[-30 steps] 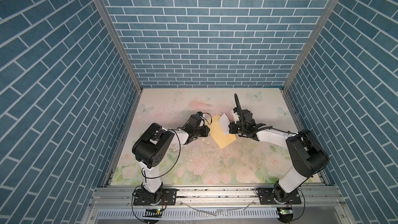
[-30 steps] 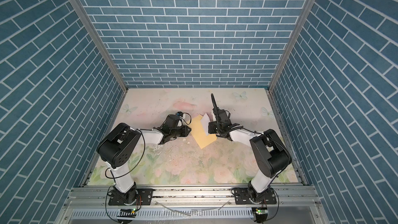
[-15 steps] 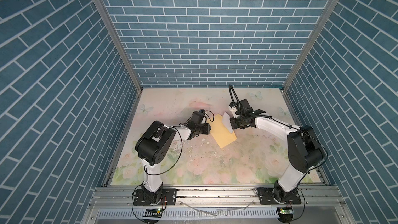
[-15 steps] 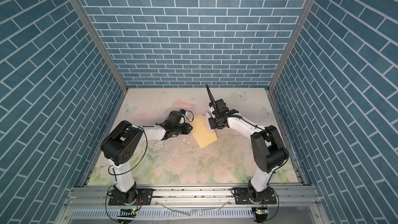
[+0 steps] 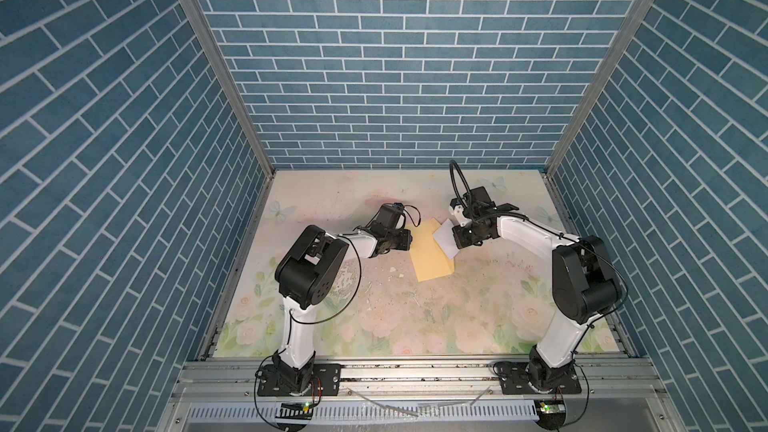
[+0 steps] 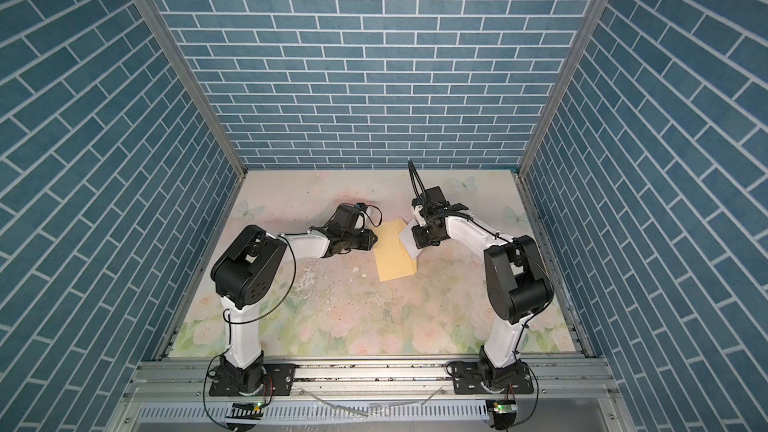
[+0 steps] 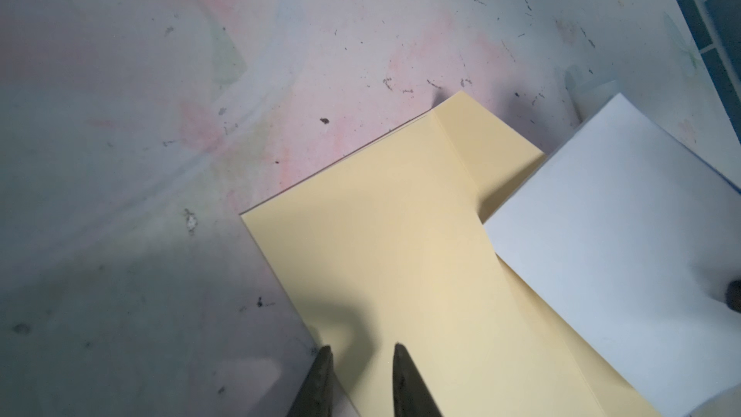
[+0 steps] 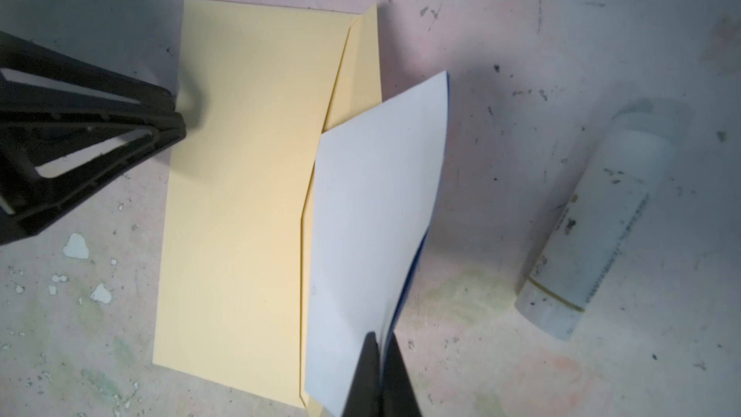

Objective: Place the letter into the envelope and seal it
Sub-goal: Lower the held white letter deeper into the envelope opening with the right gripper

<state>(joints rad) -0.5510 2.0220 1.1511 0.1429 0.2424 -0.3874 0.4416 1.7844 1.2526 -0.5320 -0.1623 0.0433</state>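
Our right gripper has its jaws pressed together on one edge of the letter, a folded white sheet with a blue border showing along one side. We see the letter held at a slant, its free edge lying over the open flap at the mouth of the envelope. Whether it has slipped inside we cannot tell. In both top views the envelope lies flat near the middle of the table, between the two arms, with the letter over its far right part. Our left gripper stands at the envelope's left edge, jaws a little apart and clamping nothing. A white glue stick lies beyond the letter, apart from both papers.
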